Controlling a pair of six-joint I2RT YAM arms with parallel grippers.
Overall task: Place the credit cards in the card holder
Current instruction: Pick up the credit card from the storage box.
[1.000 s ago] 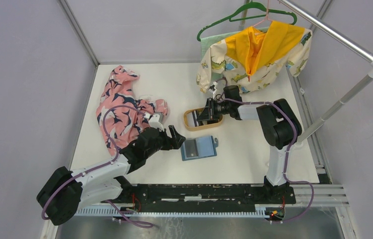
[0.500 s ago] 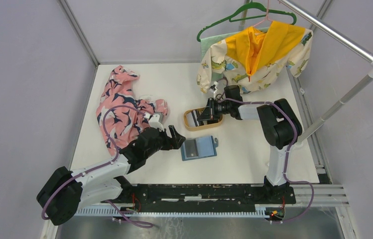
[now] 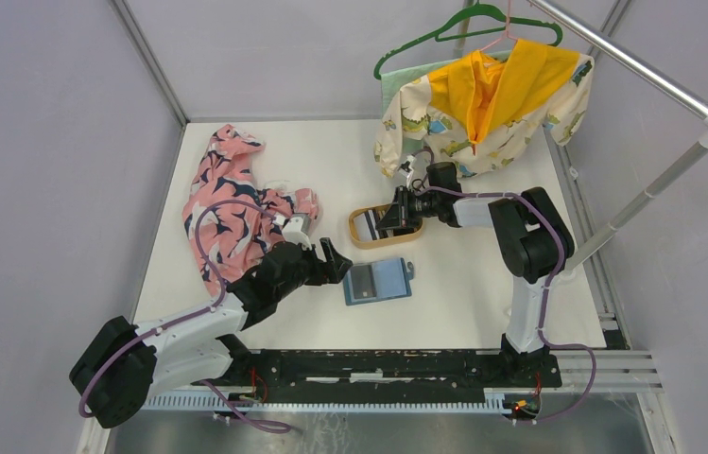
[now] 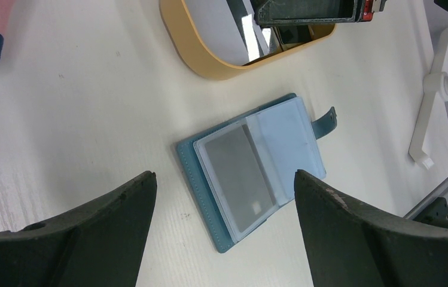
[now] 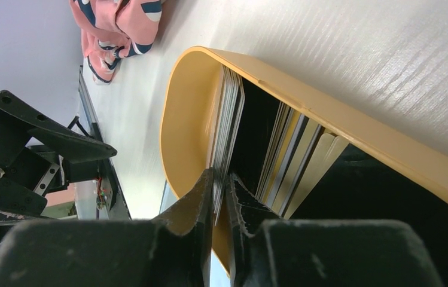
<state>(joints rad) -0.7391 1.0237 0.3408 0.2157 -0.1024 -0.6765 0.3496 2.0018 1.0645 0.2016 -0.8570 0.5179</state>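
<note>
Matt bench, soft cloth, shiny plastic.
We see a white matt bench with faint grain, a teal card holder of stitched leather-like material with glossy clear plastic sleeves, a smooth tan tray, thin glossy-edged credit cards, rough matt black left fingers, a printed cloth garment and a polished metal rail.

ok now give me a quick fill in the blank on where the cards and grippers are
1. The card holder lies open with ___ grey card in a clear pocket.
2. The right gripper pinches credit cards in the oval tray, which sits ___ from the arms than the card holder.
3. The left gripper hovers near the card holder, jaws ___.
Missing: one; farther; open.
</note>
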